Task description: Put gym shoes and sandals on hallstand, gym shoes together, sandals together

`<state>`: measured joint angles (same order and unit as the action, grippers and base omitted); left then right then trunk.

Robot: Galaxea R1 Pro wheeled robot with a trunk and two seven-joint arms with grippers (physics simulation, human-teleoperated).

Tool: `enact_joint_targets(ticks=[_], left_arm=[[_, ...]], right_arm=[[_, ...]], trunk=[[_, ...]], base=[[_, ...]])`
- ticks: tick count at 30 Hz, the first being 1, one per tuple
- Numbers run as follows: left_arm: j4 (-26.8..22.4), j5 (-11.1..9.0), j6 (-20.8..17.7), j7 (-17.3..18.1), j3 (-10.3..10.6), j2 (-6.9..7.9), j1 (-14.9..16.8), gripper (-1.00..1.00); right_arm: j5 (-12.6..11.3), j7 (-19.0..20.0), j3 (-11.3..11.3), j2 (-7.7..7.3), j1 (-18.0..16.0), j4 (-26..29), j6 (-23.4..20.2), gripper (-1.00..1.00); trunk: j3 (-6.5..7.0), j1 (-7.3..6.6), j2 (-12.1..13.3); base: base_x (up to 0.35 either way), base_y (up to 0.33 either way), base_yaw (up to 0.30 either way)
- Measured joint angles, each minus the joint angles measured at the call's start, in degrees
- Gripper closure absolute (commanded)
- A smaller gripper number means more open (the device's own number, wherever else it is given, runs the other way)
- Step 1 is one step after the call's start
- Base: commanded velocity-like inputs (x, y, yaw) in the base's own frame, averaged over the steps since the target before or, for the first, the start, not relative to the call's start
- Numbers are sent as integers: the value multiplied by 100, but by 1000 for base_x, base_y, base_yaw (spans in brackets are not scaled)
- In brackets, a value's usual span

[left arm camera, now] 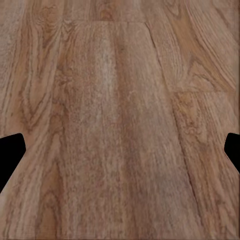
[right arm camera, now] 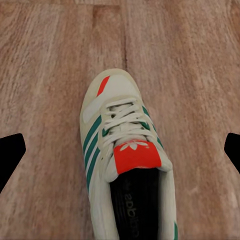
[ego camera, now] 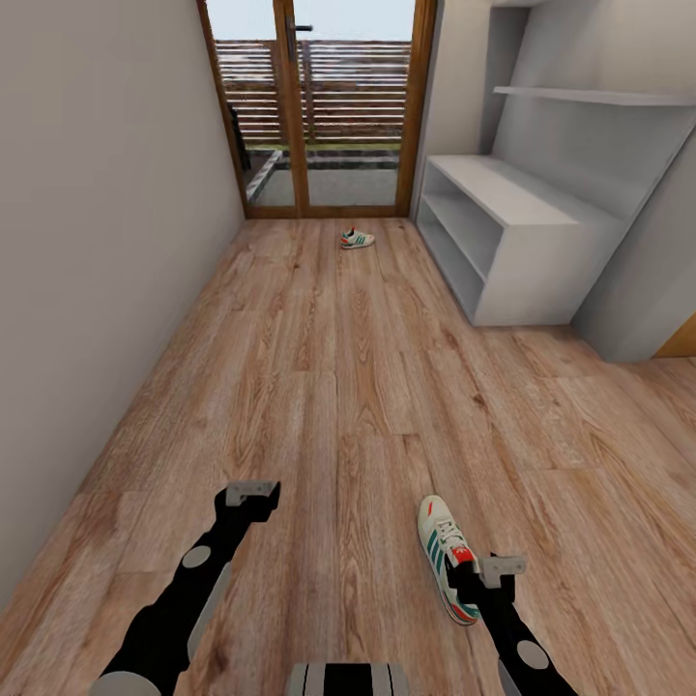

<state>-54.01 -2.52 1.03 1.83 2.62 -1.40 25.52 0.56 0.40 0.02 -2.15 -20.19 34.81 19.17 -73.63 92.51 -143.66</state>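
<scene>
Hallstand [ego camera: 522, 227]: pale grey unit with two open low compartments and stepped shelves above, against the wall far ahead and to the right of both jaws. Corridor floor [ego camera: 338, 387]: light wood planks, running to a glass door [ego camera: 329, 106] at the far end. Left arm [ego camera: 184, 599] and right arm [ego camera: 512, 638] reach forward low over the floor. Near gym shoe [ego camera: 447, 558] lies flat on the floor, toe pointing away, heel directly under the right jaws [ego camera: 490, 572]; in the right wrist view the near gym shoe [right arm camera: 125, 155] sits centred between the spread fingertips [right arm camera: 10, 152], untouched. Left jaws [ego camera: 249, 495] spread wide too, bare floor between the fingertips [left arm camera: 10, 150]. Far gym shoe [ego camera: 357, 239] on the floor near the door, well ahead of both jaws.
</scene>
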Motion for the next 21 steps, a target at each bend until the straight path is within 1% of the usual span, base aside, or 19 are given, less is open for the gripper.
enact_joint_targets(ticks=[8, 11, 21], left_arm=[[-41, 4, 0, -3, 94, -20, 10, -100], [-127, 3, 0, -4, 124, -30, 3, -100], [-160, 0, 0, -6, 135, -1, -8, -100]], right_arm=[[0, 0, 4, 4, 0, 3, 0, -100], [0, 0, 1, -2, 0, 3, 5, -100], [0, 0, -1, -4, 0, 3, 8, -100]], trunk=[[-40, 0, 0], [-122, 8, -4], [-353, 34, -17]], base=[[0, 0, 0], [0, 0, 0], [0, 0, 0]])
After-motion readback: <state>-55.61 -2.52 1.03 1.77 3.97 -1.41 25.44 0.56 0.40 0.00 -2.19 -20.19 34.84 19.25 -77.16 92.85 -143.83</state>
